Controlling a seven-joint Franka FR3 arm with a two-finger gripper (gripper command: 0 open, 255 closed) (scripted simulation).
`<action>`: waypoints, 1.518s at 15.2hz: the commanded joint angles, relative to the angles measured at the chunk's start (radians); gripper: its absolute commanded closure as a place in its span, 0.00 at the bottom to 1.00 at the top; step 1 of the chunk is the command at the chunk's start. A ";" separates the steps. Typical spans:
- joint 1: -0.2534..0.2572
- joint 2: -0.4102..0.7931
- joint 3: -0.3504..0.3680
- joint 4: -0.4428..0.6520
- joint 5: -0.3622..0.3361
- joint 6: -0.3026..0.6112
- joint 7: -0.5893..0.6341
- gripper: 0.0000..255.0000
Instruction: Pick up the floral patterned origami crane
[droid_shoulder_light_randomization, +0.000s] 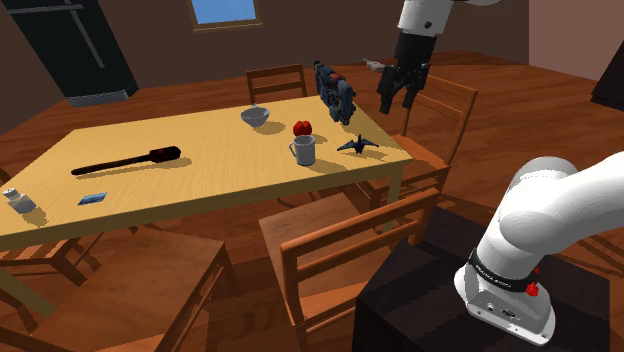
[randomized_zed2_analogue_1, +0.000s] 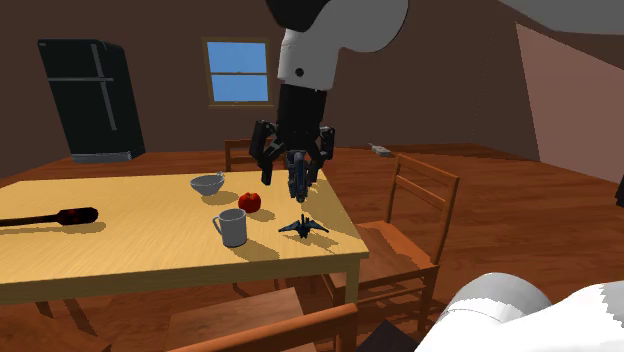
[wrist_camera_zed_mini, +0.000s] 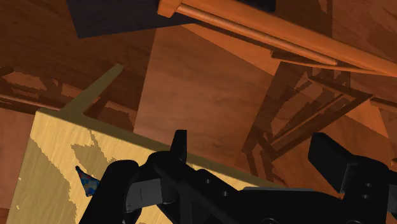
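— Jaws?
— Wide apart, empty. The gripper (droid_shoulder_light_randomization: 397, 103) hangs high, out past the table (droid_shoulder_light_randomization: 200, 190).
— And the crane (droid_shoulder_light_randomization: 358, 145)?
— On the table, close to its edge, near the mug (droid_shoulder_light_randomization: 303, 150). Centre above it first, then lower straight.

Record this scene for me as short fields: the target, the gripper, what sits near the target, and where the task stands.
target: dark blue patterned origami crane, on the light wooden table near its corner
gripper: black two-finger gripper, fingers open, raised above table level, apart from the crane
neighbours: pale mug beside the crane; red apple just beyond the mug in the shoulder view; grey bowl farther along
status: crane not yet grasped
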 joint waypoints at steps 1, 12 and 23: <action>0.000 0.000 0.000 0.000 0.000 0.000 0.000 0.00; -0.005 0.328 -0.124 0.054 -0.153 0.180 -0.281 0.00; -0.019 0.731 -0.206 0.251 -0.238 0.330 -0.522 0.00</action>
